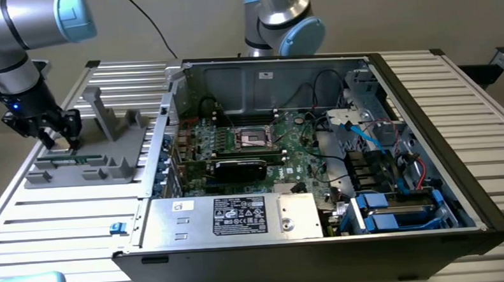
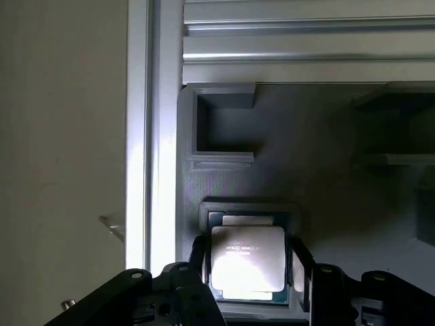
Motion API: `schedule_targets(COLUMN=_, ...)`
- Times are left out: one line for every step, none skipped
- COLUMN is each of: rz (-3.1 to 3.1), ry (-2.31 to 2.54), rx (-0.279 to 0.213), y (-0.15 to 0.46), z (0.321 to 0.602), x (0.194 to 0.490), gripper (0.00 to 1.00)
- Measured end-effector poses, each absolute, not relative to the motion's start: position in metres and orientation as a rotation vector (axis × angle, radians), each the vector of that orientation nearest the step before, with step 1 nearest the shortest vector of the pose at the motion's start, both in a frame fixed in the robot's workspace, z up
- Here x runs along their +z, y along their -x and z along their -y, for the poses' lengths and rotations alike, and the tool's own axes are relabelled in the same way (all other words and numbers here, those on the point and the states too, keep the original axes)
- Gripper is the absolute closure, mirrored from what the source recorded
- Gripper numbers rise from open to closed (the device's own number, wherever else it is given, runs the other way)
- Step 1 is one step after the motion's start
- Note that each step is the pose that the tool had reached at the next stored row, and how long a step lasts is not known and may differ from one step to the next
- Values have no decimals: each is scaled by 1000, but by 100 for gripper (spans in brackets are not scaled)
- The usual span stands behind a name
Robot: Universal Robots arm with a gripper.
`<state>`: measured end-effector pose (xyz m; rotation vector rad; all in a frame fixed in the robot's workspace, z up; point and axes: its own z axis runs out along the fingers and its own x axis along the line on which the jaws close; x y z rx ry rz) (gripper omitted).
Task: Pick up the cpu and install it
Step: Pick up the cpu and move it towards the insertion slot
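Pincer (image 2: 249, 262) astride cpu (image 2: 247, 252) — in grey tray (image 2: 224, 136)

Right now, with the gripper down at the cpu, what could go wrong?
1. The cpu lies in a snug recess of the gray holder. If the gripper takes it off-centre, it may tilt and jam against the recess wall.
2. The cpu is thin and flat, so it might slip when lifted.
3. The socket sits deep inside the case, with cables nearby. The arm could hit a wall or snag one.
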<state>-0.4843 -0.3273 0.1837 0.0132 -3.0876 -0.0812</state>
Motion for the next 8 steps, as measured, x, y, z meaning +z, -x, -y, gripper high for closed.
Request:
schedule_targets(rz=3088, ry=-13, rx=-81, y=484, z=327, x=184, gripper=44)
schedule_targets(rz=3088, ry=-13, rx=-81, y=484, z=327, x=184, gripper=44)
schedule_targets(rz=3088, ry=-13, rx=-81, y=484, z=327, x=184, gripper=44)
schedule_targets(rz=3088, ry=-13, rx=-81, y=484, z=327, x=186, gripper=44)
schedule_targets(rz=3088, ry=-13, rx=-81, y=484, z=327, x=189, gripper=44)
schedule_targets(rz=3088, ry=-13, rx=-81, y=484, z=327, x=193, gripper=44)
schedule_targets(rz=3088, ry=-13, rx=-81, y=484, z=327, x=198, gripper=44)
schedule_targets(rz=3088, ry=-13, rx=-81, y=484, z=327, x=202, gripper=44)
